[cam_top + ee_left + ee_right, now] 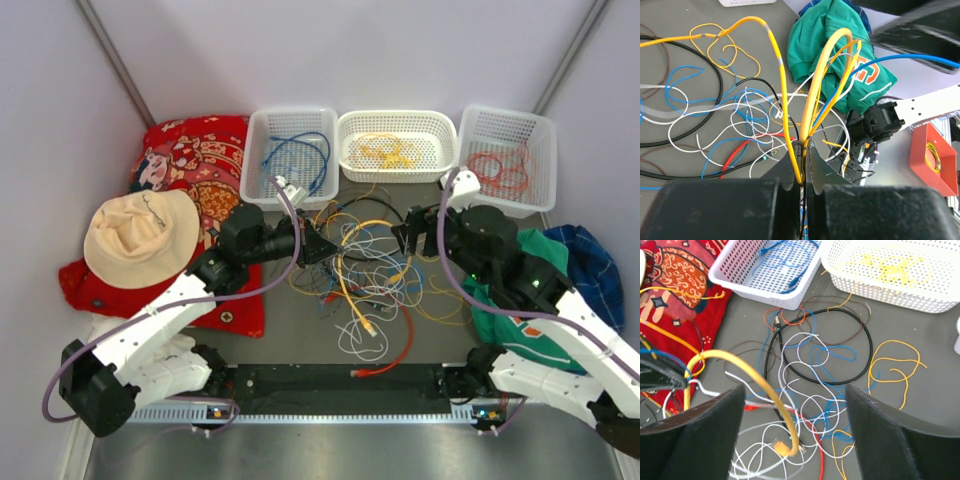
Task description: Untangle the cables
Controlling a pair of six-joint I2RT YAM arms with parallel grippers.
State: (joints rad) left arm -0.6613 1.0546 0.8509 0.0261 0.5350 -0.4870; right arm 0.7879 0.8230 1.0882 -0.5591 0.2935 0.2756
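Your left claw (804, 150) pinches yellow cables (812, 95); your right claw (795, 400) is spread. Three baskets (398, 114) part-filled; the tangle (370, 285) mostly remains.

Three white baskets along the far edge: left (290, 112), middle (395, 115), right (480, 135). Two arms, left (150, 325) and right (590, 345). One hat (140, 240) on the left, and one red cloth (195, 150). Over on the right, one green shirt (497, 310), one blue cloth (590, 265). And the cables (370, 270) in the middle: too tangled to count.
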